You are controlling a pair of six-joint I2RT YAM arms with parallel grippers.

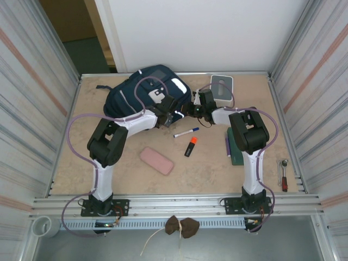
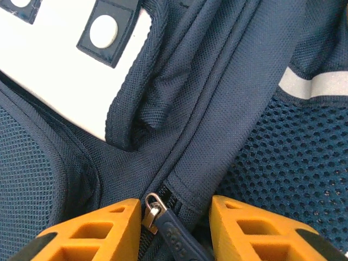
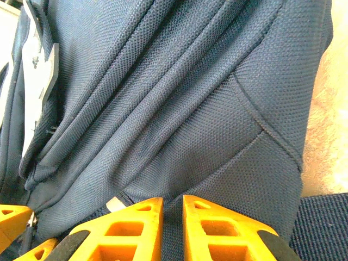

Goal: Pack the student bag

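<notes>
Two arms in top view meet at right side of bag, which lies at far edge of tabletop, left of middle. Left wrist view: left gripper partly open, zipper pull between fingers, not squeezed. Right wrist view: right gripper almost closed, pinching fold of bag cloth.

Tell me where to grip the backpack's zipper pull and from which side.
Pinch the dark pull tab just below its metal slider, coming from the tab's free end as the left gripper does: the tab trails straight back between its jaws.
</notes>
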